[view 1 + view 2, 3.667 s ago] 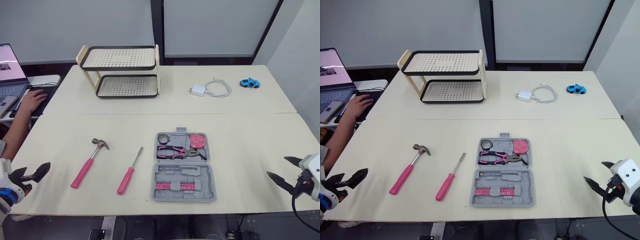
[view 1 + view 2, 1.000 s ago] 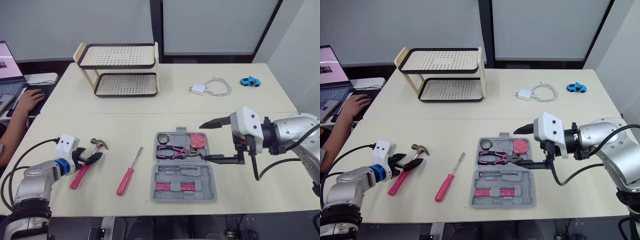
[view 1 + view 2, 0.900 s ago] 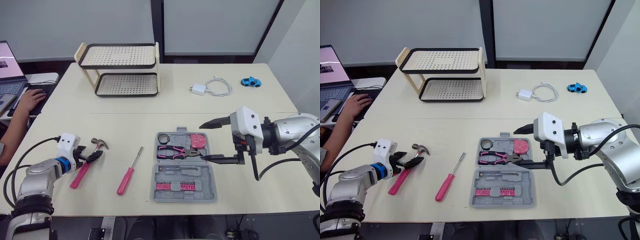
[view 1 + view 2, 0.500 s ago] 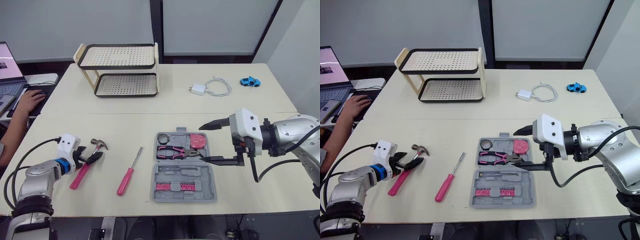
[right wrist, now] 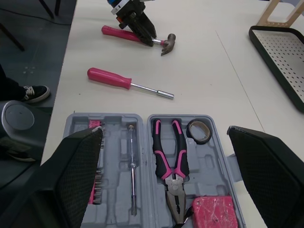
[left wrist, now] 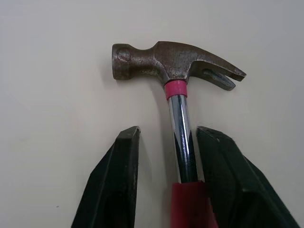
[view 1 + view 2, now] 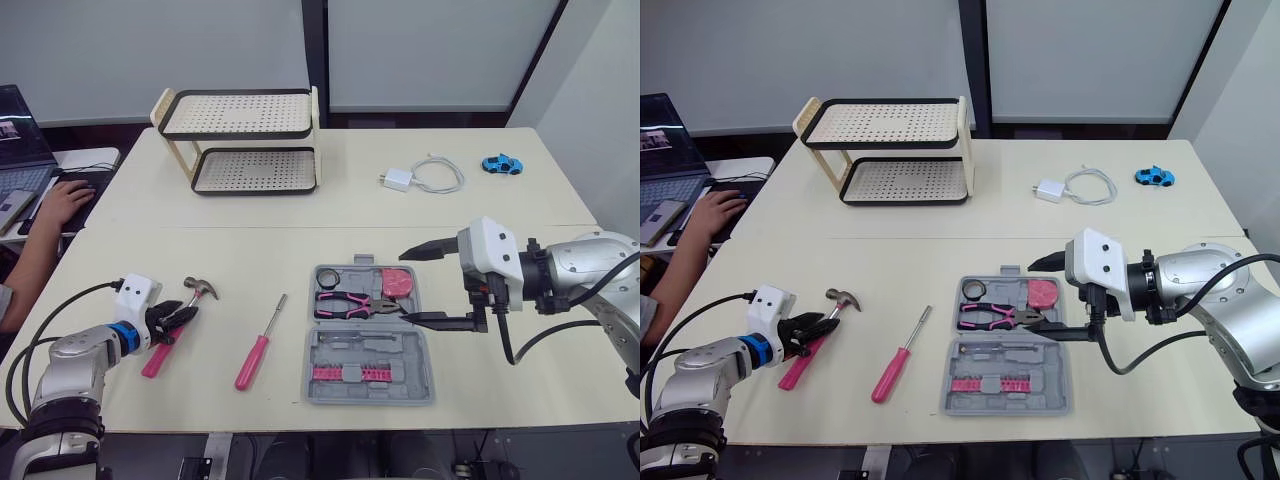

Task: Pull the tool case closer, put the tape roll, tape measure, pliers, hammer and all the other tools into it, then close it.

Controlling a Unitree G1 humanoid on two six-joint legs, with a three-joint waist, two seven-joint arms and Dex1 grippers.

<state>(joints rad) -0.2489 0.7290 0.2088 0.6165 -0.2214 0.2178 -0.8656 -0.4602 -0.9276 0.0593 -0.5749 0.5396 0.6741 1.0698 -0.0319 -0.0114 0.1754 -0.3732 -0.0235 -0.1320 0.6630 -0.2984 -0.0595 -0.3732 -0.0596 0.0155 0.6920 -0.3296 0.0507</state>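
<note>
Hammer [image 6: 178, 59] shaft between fingers of unclenched left hand [image 7: 181, 318], perhaps touching one; right hand [image 7: 404, 287] agape at tool case [image 7: 366, 375] edge.

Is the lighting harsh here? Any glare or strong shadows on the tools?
Not harsh. Left eye view: the table is evenly lit, without glare patches. Left wrist view: the chrome shaft of the hammer carries a bright streak, and its head throws a soft shadow. Right wrist view: only a faint shadow lies beside the screwdriver.
</note>
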